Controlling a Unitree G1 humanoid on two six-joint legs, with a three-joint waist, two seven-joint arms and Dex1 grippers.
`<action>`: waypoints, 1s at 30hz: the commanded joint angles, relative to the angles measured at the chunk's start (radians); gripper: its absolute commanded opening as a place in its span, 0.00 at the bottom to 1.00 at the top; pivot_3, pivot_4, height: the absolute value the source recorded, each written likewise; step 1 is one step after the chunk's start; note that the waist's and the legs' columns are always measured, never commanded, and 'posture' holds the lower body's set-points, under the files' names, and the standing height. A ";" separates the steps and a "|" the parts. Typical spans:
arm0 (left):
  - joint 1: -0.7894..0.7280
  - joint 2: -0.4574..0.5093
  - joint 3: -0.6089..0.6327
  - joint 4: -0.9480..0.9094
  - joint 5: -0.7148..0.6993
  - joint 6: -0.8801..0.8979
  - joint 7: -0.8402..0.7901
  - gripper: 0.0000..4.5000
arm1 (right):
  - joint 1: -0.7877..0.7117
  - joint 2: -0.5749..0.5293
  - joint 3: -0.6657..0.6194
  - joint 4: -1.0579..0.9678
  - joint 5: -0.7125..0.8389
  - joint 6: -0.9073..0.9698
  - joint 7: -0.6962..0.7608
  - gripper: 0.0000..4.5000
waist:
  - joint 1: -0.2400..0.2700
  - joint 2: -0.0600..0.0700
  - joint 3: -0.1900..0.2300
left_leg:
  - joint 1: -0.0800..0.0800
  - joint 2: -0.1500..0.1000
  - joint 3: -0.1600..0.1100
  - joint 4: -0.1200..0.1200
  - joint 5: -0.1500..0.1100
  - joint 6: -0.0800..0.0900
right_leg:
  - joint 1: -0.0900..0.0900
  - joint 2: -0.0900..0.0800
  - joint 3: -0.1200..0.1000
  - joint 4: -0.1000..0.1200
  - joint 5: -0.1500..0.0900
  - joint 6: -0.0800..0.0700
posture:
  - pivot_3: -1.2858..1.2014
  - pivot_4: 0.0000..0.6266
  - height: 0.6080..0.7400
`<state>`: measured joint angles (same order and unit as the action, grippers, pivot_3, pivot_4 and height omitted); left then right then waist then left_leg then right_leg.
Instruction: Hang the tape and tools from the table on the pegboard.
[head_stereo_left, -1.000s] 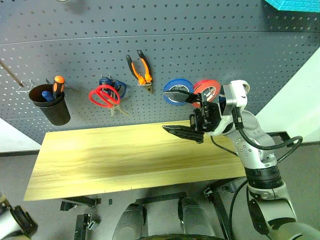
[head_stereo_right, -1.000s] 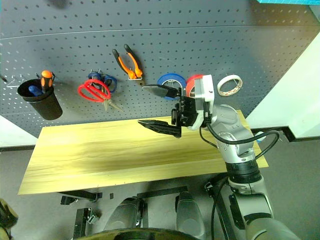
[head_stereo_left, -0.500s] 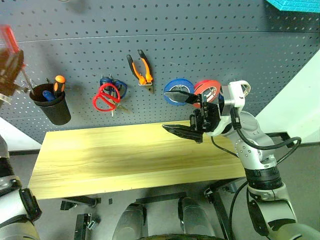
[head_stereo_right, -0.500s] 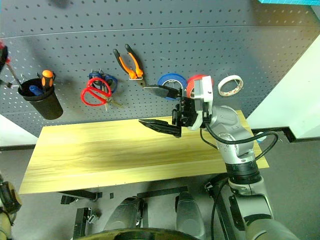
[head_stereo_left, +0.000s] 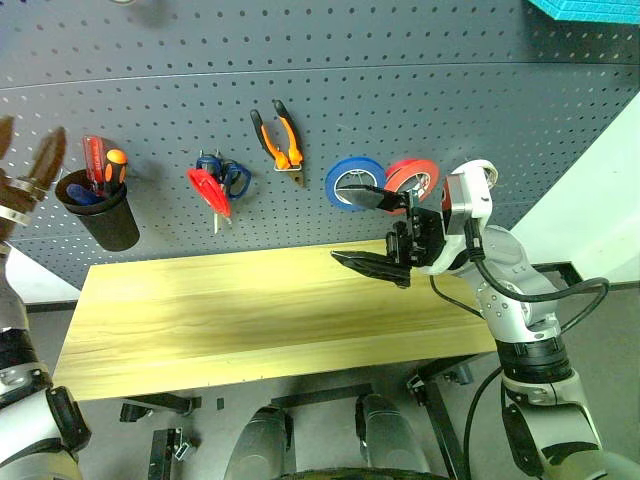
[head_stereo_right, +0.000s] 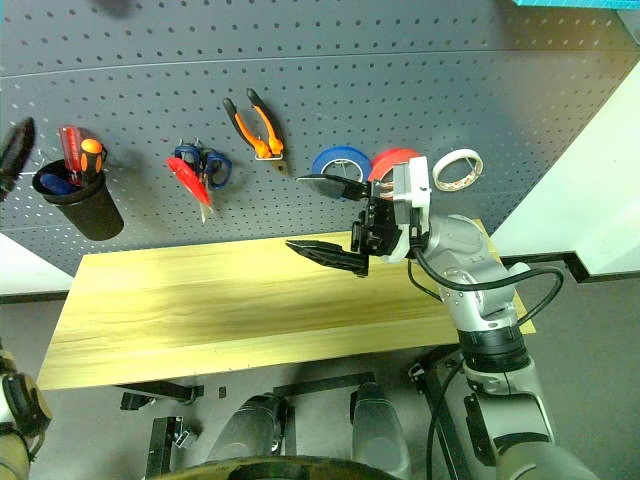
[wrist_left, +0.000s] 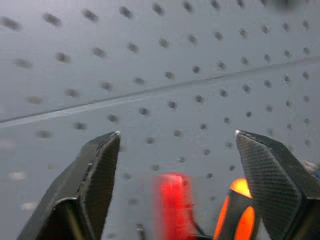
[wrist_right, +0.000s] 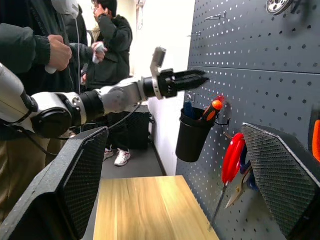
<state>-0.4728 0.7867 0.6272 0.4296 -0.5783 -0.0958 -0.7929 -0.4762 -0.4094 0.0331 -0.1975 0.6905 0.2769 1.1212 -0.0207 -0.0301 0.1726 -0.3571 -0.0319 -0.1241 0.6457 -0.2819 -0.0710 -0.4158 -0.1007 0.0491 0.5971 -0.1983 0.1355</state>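
Note:
My left gripper (wrist_left: 175, 135) is open just above the black cup (head_stereo_left: 108, 222) on the pegboard (head_stereo_left: 400, 80). The red-handled screwdriver (head_stereo_left: 92, 158) stands in that cup, free of the fingers, beside an orange-handled one (head_stereo_left: 116, 163). Red scissors (head_stereo_left: 208, 190) hang edge-on over blue scissors (head_stereo_left: 234, 177). The pliers (head_stereo_left: 281, 136) hang to their right. The whitish tape (head_stereo_right: 458, 170) hangs at the far right, past the red roll. My right gripper (head_stereo_left: 345, 225) stands open over the table (head_stereo_left: 250, 310), holding nothing.
A blue roll (head_stereo_left: 355, 181) and a red roll (head_stereo_left: 415, 176) hang behind my right gripper. People (wrist_right: 60, 60) stand beyond the table's left end in the right wrist view. A white wall panel (head_stereo_left: 590, 200) lies to the right.
My left gripper came down from the upper left with the red screwdriver, set it in the cup and opened. The red scissors swung edge-on on their hook. My right arm stayed put.

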 joint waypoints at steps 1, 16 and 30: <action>0.068 0.044 0.100 -0.282 -0.138 0.124 0.028 0.83 | 0.008 -0.011 -0.028 -0.039 0.008 -0.010 -0.005 1.00 | 0.000 0.000 0.000 | 0.000 0.000 0.000 0.000 0.000 0.000 | 0.000 0.000 0.000 0.000 0.000 0.000 | 0.52 0.11 1.00; 0.777 -0.262 -0.145 -0.754 0.136 0.066 0.038 0.83 | 0.251 -0.113 -0.077 0.165 -0.220 -0.268 0.013 1.00 | 0.008 0.006 -0.007 | 0.004 0.003 0.004 0.001 0.000 0.000 | 0.005 0.003 0.002 -0.004 -0.002 -0.005 | 0.53 0.13 1.00; 0.825 -0.422 -0.387 -0.235 0.448 -0.408 0.109 0.83 | 0.400 -0.141 -0.175 0.727 -0.408 -0.744 -0.044 1.00 | 0.000 0.015 -0.029 | 0.007 0.004 0.006 0.002 -0.001 0.001 | 0.008 0.004 0.003 -0.004 -0.003 -0.004 | 0.51 0.10 1.00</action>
<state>0.3550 0.3672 0.2461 0.1815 -0.1401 -0.4501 -0.6985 -0.0733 -0.5341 -0.1107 0.5135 0.2821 -0.4156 1.0815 -0.0212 -0.0151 0.1436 -0.3508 -0.0278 -0.1176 0.6477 -0.2826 -0.0701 -0.4070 -0.0971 0.0520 0.5934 -0.2011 0.1312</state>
